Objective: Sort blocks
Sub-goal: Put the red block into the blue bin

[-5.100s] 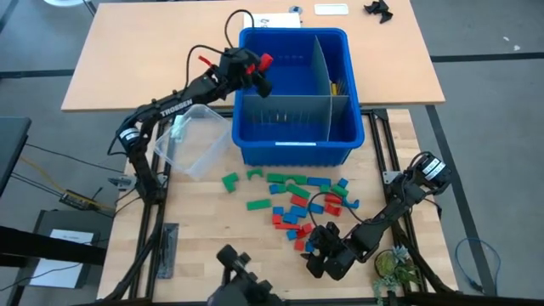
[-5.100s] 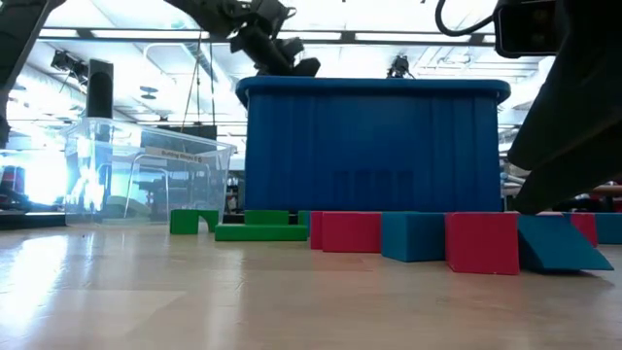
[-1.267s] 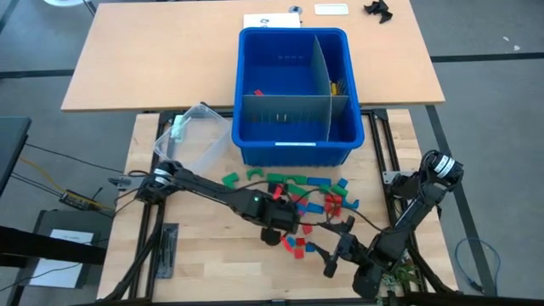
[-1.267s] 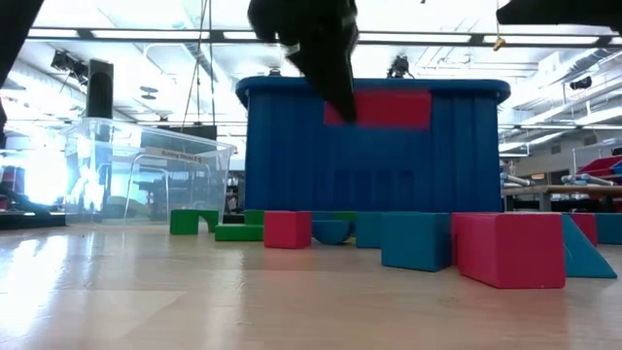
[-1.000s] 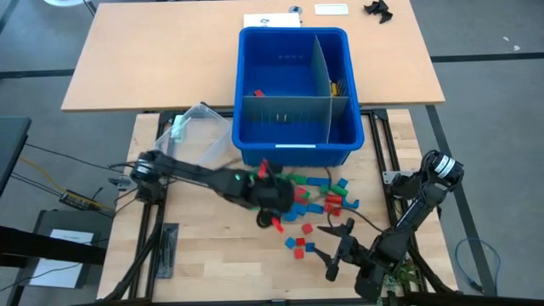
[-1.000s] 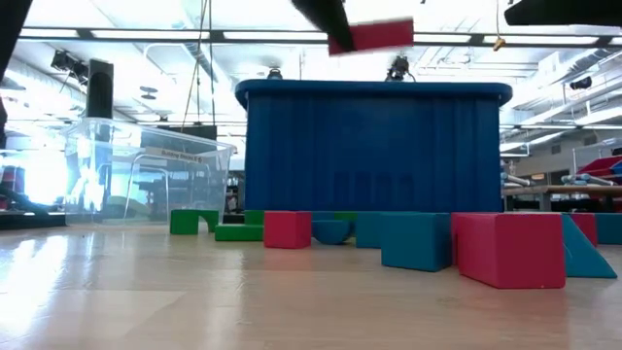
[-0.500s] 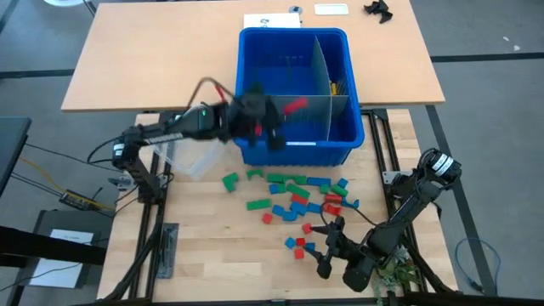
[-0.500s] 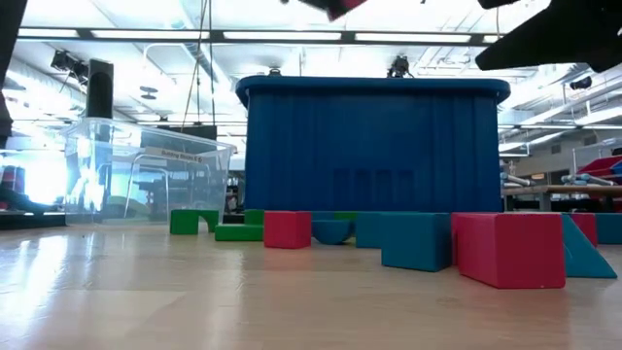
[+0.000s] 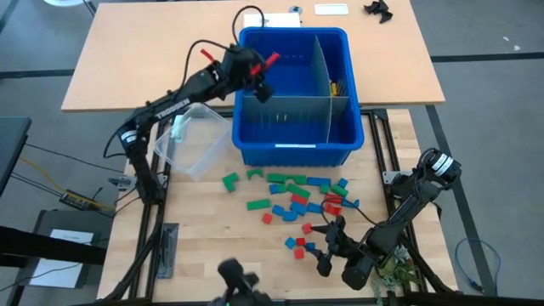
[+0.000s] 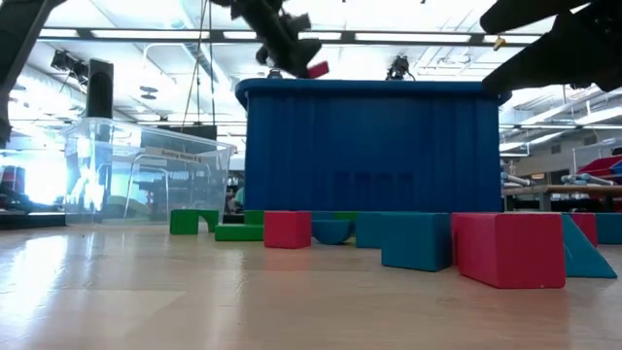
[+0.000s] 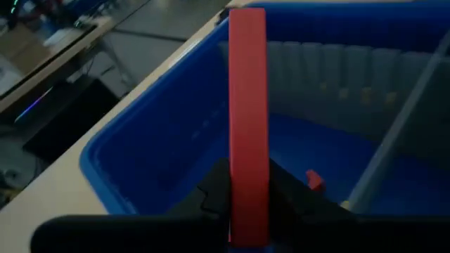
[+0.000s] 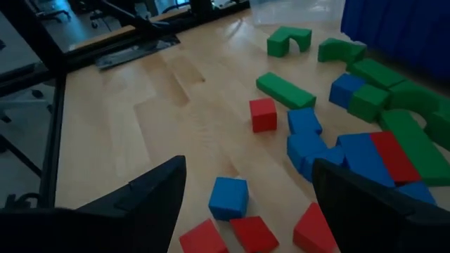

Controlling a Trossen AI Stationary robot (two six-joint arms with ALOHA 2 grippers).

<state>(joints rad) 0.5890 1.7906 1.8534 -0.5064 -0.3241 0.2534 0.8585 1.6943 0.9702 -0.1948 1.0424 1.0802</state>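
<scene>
One red block (image 11: 247,119) pinched upright in the left gripper (image 9: 257,75), fingers closed tight on its sides, poised above the left rear corner of the blue bin (image 9: 340,140). Lifted within the last two seconds from the scatter in front of the bin and swung up over the rim; half a second back, carried lower, over the bin's front wall. Inside the bin's left compartment, one small red piece (image 11: 314,181) already down, so probably the reds' place, with release the likely next step. Left of the bin, touching its side, a clear tub (image 9: 194,144), upright and holding nothing visible. In front of the bin, many blocks (image 9: 293,197) loose on the wood: green, blue and red, lying close together, most of the sorting not yet done. Farther from the bin than the pile, at its right end, the right gripper (image 9: 326,246), fingers spread wide with nothing between them, raised well above several small blue and red cubes (image 12: 228,197), placed as if for the next pick.
</scene>
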